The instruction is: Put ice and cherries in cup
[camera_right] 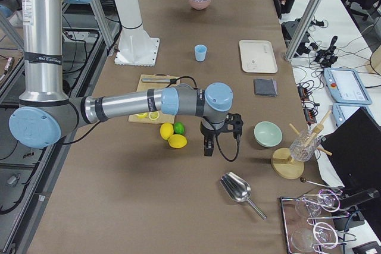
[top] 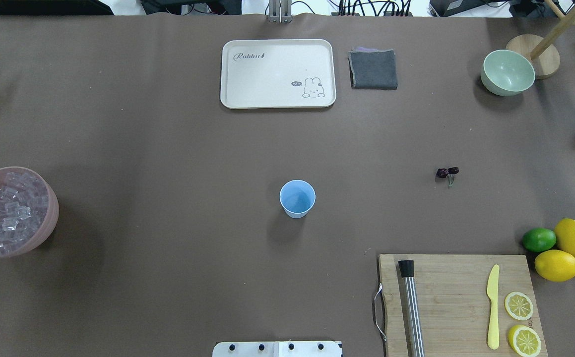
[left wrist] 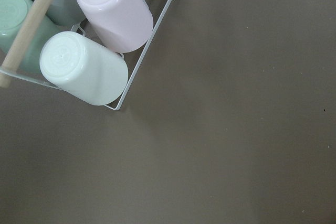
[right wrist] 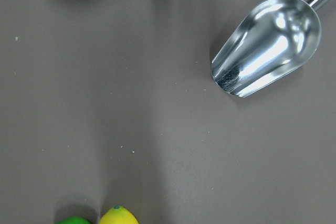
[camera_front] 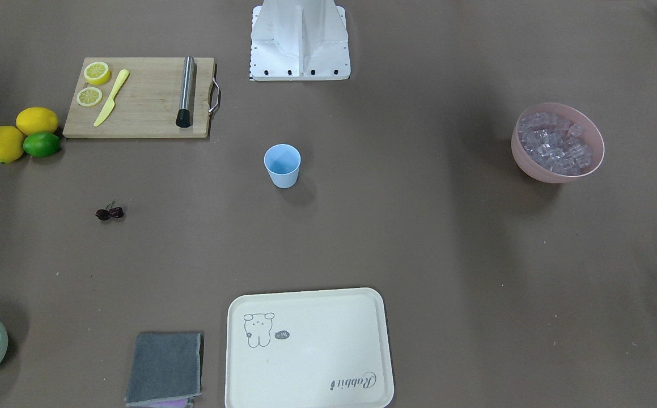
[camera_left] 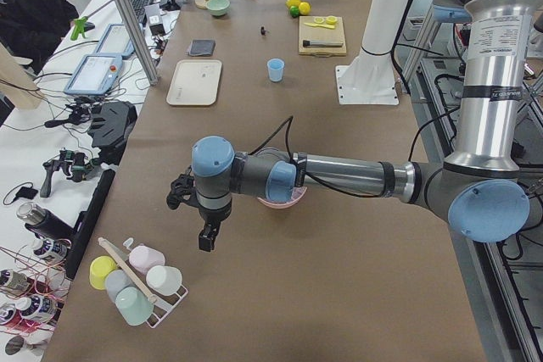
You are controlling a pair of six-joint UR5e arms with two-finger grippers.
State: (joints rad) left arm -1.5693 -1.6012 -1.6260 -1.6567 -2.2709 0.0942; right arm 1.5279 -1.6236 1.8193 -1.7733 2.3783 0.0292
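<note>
The light blue cup (top: 297,198) stands upright and empty at the table's middle, also in the front view (camera_front: 282,165). The ice (top: 7,210) fills a pink bowl (top: 44,233) at the table's left end. The cherries (top: 447,172) lie on the table right of the cup, but left of it in the front view (camera_front: 109,213). My left gripper (camera_left: 206,239) hangs beyond the pink bowl, near a rack of cups; I cannot tell if it is open. My right gripper (camera_right: 207,147) hangs past the lemons, near a metal scoop; I cannot tell its state either.
A wooden cutting board (top: 456,277) holds a steel rod, a yellow knife and lemon slices. Two lemons (top: 556,265) and a lime (top: 539,239) lie beside it. A cream tray (top: 277,73), grey cloth (top: 373,69) and green bowl (top: 507,72) are far. A scoop (right wrist: 268,45) and cup rack (left wrist: 100,51) lie at the table's ends.
</note>
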